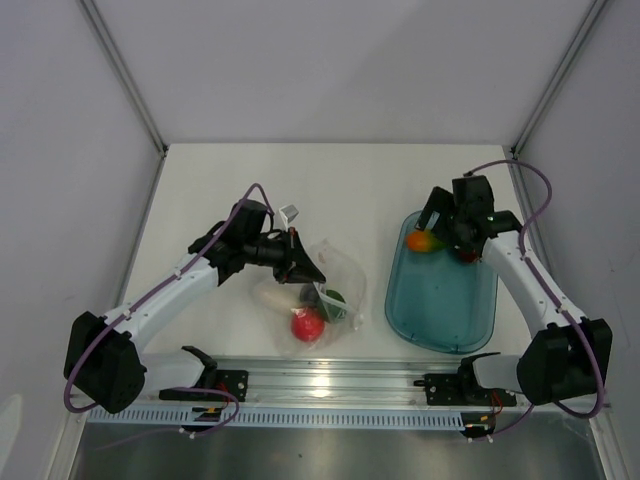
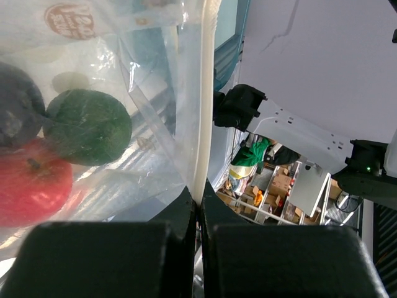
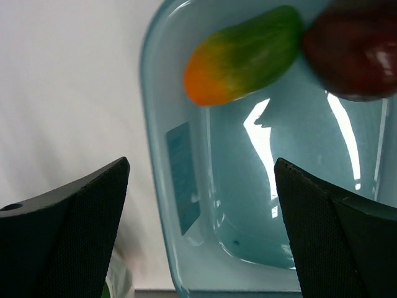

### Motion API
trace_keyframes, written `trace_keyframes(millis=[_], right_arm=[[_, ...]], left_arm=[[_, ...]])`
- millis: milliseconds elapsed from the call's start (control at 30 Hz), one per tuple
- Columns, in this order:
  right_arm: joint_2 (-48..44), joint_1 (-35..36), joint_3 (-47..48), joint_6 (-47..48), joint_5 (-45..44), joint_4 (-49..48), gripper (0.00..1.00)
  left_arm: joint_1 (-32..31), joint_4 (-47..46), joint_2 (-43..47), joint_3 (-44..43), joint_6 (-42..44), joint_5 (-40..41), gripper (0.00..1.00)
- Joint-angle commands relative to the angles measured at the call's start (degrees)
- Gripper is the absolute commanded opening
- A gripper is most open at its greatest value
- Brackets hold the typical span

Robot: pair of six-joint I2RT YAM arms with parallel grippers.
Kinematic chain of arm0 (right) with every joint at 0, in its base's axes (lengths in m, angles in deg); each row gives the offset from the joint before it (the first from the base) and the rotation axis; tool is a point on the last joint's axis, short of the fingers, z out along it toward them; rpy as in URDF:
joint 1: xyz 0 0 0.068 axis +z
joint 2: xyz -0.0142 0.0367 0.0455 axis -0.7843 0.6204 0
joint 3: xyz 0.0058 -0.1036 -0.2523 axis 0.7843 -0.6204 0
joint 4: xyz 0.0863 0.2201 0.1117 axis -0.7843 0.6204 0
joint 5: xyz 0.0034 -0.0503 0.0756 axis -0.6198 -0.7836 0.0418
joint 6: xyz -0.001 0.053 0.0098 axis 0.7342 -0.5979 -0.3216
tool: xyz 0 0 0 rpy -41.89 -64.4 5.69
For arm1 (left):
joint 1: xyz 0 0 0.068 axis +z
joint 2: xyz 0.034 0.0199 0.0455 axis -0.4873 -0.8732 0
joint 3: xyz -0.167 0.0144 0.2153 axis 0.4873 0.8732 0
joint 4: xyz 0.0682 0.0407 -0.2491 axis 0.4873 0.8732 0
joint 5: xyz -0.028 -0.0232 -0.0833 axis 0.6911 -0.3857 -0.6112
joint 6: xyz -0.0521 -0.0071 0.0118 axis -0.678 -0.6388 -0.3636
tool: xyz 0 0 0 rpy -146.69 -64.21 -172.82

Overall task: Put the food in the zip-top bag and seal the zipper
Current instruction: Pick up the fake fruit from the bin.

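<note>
A: Left fingers [image 2: 177,214] are clamped on the zip-top bag [image 1: 335,275] by its zipper [image 2: 201,124], centre of the overhead view. Right fingers [image 3: 68,217] gape over the tray's [image 3: 242,211] orange-green piece [image 3: 242,56]. Risk?
B: Slick film slips, the mouth sags, the tomato [image 1: 307,325] rolls out. Writing?
A: A reddish logo [image 2: 68,12] on the bag, unreadable.

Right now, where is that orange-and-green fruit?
Top view, right side: the orange-and-green fruit lies at the far end of the teal tray, beside a dark red piece, near the open right claw.
</note>
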Motion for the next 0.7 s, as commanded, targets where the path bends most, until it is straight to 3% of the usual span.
trace_keyframes(millis=[0, 267, 667], right_arm=[[-1.5, -3.2, -1.4, -7.3, -8.2, 0.7, 0.99], [2.4, -10.5, -2.7, -13.5, -12.1, 2.3, 0.99], [10.4, -16.6, -0.7, -12.3, -16.8, -1.0, 0.99]], left_arm=[[-0.1, 0.7, 1.0, -1.4, 2.6, -1.5, 0.01], [0.1, 11.1, -1.2, -8.1, 13.6, 2.1, 0.0], [-0.1, 13.1, 1.3, -4.7, 21.2, 5.7, 0.01]])
